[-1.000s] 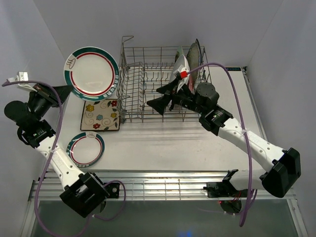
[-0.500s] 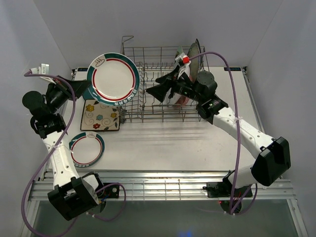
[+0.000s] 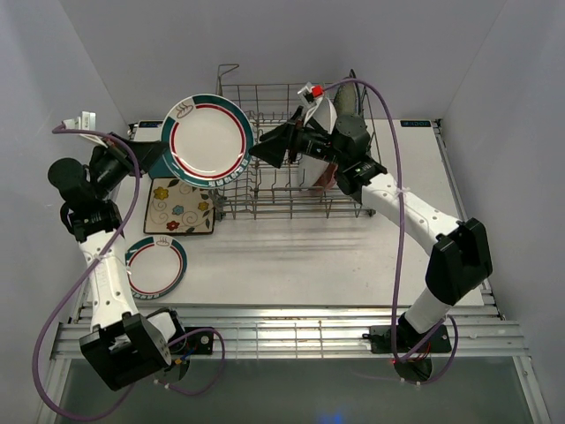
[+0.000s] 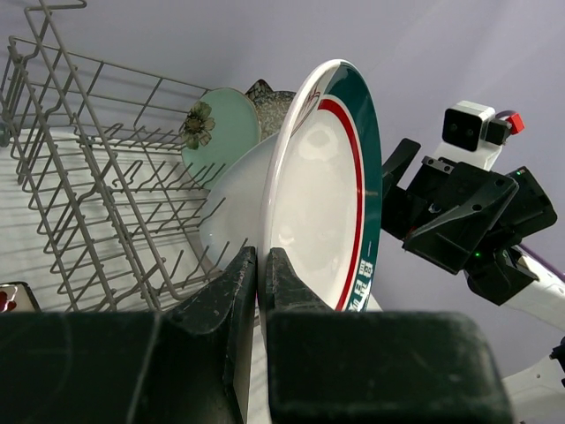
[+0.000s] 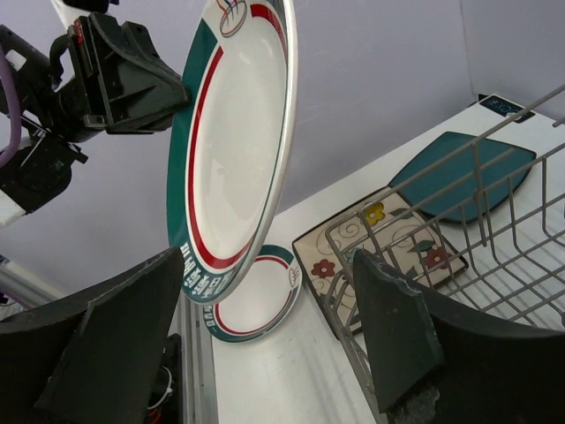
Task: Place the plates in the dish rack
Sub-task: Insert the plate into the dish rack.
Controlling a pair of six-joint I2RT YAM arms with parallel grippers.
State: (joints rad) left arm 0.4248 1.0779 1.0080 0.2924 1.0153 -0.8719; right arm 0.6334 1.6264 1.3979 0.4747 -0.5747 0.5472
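Over the dish rack's (image 3: 282, 210) left end, your left end effector (image 4: 263, 261) is clamped on the left rim of a white plate with green and red bands (image 3: 207, 140), held tilted. Your right end effector (image 3: 267, 149) stands wide open, fingers either side of that plate's rim; contact unclear. A floral square plate (image 3: 181, 206) and a smaller banded plate (image 3: 154, 267) lie flat on the counter (image 3: 291, 256) beside the rack.

big rimmed plate (image 5: 231, 150) held tilted around 11 o'clock, left gripper (image 5: 168, 88) clamping its rim at 10. right gripper (image 5: 265, 265) spread wide at 6, floral square plate (image 5: 388, 234) and dish rack (image 5: 478, 208) toward 3
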